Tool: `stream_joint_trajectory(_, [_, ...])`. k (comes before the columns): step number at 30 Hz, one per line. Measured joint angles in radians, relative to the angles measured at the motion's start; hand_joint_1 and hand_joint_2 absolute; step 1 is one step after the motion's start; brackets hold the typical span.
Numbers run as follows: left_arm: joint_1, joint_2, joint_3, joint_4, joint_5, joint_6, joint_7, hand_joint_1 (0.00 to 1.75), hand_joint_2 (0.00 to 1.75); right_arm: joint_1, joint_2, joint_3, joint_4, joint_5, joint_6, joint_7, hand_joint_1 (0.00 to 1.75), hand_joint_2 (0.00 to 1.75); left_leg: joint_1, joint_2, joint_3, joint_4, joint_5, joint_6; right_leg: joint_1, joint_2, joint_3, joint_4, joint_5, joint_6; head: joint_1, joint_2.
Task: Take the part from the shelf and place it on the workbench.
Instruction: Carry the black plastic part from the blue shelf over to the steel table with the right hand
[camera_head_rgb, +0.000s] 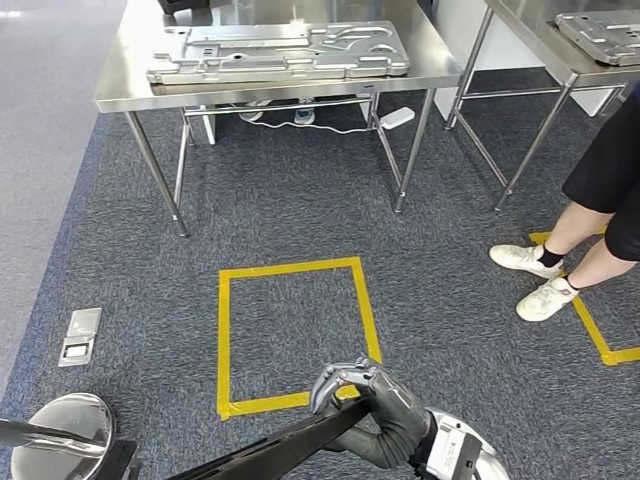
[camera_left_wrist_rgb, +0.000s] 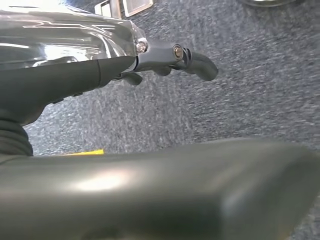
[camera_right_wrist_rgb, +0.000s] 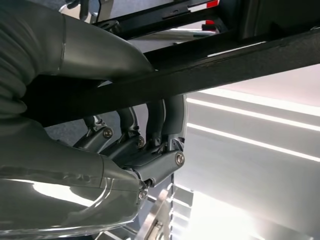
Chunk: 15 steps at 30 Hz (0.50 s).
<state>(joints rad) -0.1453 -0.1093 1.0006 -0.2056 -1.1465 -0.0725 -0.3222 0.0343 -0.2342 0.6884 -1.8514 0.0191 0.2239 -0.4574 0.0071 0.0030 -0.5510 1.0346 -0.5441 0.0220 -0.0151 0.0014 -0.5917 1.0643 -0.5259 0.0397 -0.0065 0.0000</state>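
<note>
Covering most of the head view was a grey carpet (camera_head_rgb: 453, 300), marked with a yellow tape square (camera_head_rgb: 294, 335) ahead of the robot and part of another by the right edge. Beyond the square stood a steel workbench (camera_head_rgb: 121, 75) carrying a large flat metal panel (camera_head_rgb: 279, 50); a second bench (camera_head_rgb: 528, 30) to its right bore a similar panel (camera_head_rgb: 600, 35). A person's legs in white shoes (camera_head_rgb: 540, 280) stood near that second bench, beside the tape. Under the first bench lay a white adapter (camera_head_rgb: 398, 117) with its cable. A floor socket (camera_head_rgb: 81, 336) sat in the carpet at left.

Low in the head view ran the part (camera_head_rgb: 279, 452), a long dark bar, slanting down toward the left. The right hand (camera_head_rgb: 377, 405) grasped it, fingers (camera_right_wrist_rgb: 166, 117) curled over its edge. The left hand (camera_left_wrist_rgb: 162, 57) lay with fingers extended over carpet; whether it gripped the broad dark surface nearby, I could not tell.
</note>
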Motion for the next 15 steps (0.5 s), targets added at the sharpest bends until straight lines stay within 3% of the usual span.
stream_joint_trajectory(5, [-0.002,0.0,-0.004,0.0,-0.006,0.0,0.006,0.0,1.75,0.001,-0.001,0.0,-0.001,0.0,0.0,0.001,1.75,1.75,0.0,0.0,0.001,0.01,-0.016,-0.024,0.0,0.002,0.016,-0.034,-0.001,-0.03,-0.001,0.0])
stream_joint_trajectory(7, [-0.001,0.0,-0.007,0.0,-0.007,0.0,0.008,0.0,1.75,0.001,-0.001,0.0,-0.002,-0.002,0.0,0.001,1.75,1.75,0.001,0.0,-0.035,0.09,-0.062,-0.033,-0.003,0.0,0.02,-0.037,-0.002,-0.04,-0.001,0.0])
stream_joint_trajectory(9, [0.004,0.001,-0.01,0.0,-0.008,0.0,0.011,0.0,1.75,0.002,-0.001,0.0,-0.002,-0.003,0.0,0.001,1.75,1.75,0.003,0.0,-0.105,0.222,-0.115,-0.039,-0.003,-0.001,0.022,-0.037,-0.006,-0.046,-0.001,0.0])
stream_joint_trajectory(10, [0.006,0.001,-0.011,0.0,-0.008,0.0,0.012,0.0,1.75,0.002,-0.001,0.0,-0.002,-0.003,0.0,0.001,1.75,1.75,0.003,0.0,-0.131,0.265,-0.122,-0.04,-0.003,-0.001,0.023,-0.037,-0.008,-0.046,-0.001,0.0])
stream_joint_trajectory(11, [0.009,0.001,-0.012,0.0,-0.008,0.0,0.012,0.0,1.75,0.002,-0.001,0.0,-0.002,-0.003,0.0,0.001,1.75,1.75,0.003,0.0,-0.142,0.275,-0.111,-0.04,-0.002,0.0,0.026,-0.037,-0.01,-0.046,-0.001,0.0])
stream_joint_trajectory(12, [0.01,0.001,-0.013,0.0,-0.008,0.0,0.013,0.0,1.75,0.002,-0.001,0.0,-0.002,-0.003,0.0,0.001,1.75,1.75,0.003,0.0,-0.131,0.242,-0.078,-0.038,-0.002,0.001,0.032,-0.037,-0.014,-0.045,-0.001,0.0])
stream_joint_trajectory(13, [0.01,0.002,-0.013,0.0,-0.008,0.0,0.013,0.0,1.75,0.002,-0.001,0.0,-0.002,-0.003,0.0,0.001,1.75,1.75,0.002,0.0,-0.106,0.178,-0.034,-0.033,-0.002,0.002,0.039,-0.037,-0.018,-0.043,-0.001,0.0])
stream_joint_trajectory(15, [0.01,0.004,-0.014,0.0,-0.008,0.0,0.014,0.0,1.75,0.002,-0.001,0.0,-0.002,-0.003,0.0,0.0,1.75,1.75,-0.002,0.0,-0.054,0.06,0.026,-0.021,0.0,0.003,0.049,-0.036,-0.027,-0.035,-0.001,0.0])
